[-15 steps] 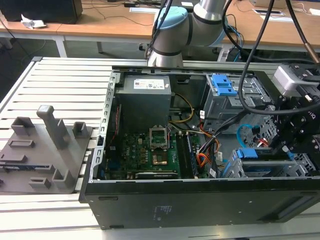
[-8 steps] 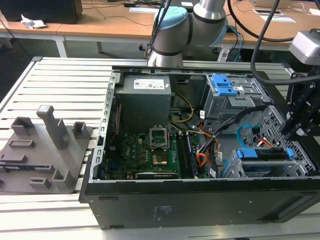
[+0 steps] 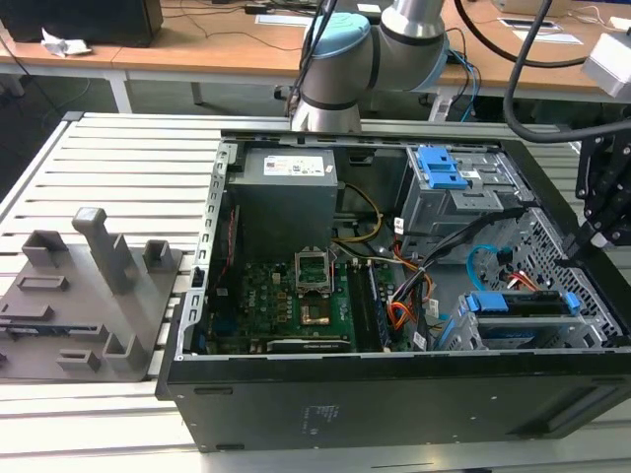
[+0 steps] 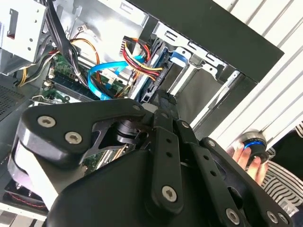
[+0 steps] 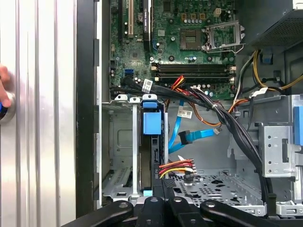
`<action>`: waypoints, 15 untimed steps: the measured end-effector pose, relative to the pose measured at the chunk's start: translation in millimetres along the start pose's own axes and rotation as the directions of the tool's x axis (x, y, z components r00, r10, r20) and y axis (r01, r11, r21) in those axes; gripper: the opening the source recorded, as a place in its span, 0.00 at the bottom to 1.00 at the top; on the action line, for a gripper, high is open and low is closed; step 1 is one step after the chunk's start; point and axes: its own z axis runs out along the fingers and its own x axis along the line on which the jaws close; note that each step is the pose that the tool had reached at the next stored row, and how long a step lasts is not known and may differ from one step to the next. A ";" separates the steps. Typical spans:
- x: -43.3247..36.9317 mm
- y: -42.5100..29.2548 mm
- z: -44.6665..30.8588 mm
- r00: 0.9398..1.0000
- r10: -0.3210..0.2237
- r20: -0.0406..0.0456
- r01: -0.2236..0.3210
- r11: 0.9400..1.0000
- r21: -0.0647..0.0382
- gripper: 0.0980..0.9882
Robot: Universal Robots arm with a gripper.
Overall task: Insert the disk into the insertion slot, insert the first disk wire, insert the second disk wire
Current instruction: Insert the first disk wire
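Landmark: black sheet-metal computer case point(image 3: 394, 404).
- Inside the case: green printed circuit board point(image 3: 266, 296).
- Rectangular disk point(image 3: 523, 304): bright blue plastic frame.
- Sheet-metal insertion slot point(image 3: 455, 333): silver-grey.
- Thin flat second disk wire point(image 3: 480, 258): light blue.
- Round wire bundle point(image 5: 177, 166): red, yellow, orange and black strands.
- Outside the case: metal tabletop point(image 3: 118, 158), pale silver-grey with parallel grooves.
- A person's sleeve point(image 4: 279, 184): black-and-white stripes.

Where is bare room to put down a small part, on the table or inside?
Free: the table slats bordered by the grey fixture tray and the case wall; inside, the empty bay beside the disk. Crowded: the cables next to the motherboard.
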 end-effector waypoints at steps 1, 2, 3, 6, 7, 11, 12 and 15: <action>0.0 0.0 -0.1 1.000 0.000 0.000 0.000 1.000 0.000 0.01; 0.0 0.4 -0.2 1.000 0.000 0.000 0.000 1.000 0.000 0.01; 0.0 0.9 -0.2 1.000 0.000 0.000 0.000 1.000 0.000 0.01; 0.1 6.6 0.2 1.000 0.000 0.000 0.000 1.000 0.000 0.01; 0.2 11.7 0.4 1.000 0.000 0.000 0.000 1.000 0.000 0.01; 0.5 24.3 1.0 1.000 0.000 0.000 0.000 1.000 0.000 0.01; 0.6 27.5 1.1 1.000 0.000 0.000 0.000 1.000 0.000 0.01; 0.8 34.5 1.4 1.000 0.000 0.000 0.000 1.000 0.000 0.01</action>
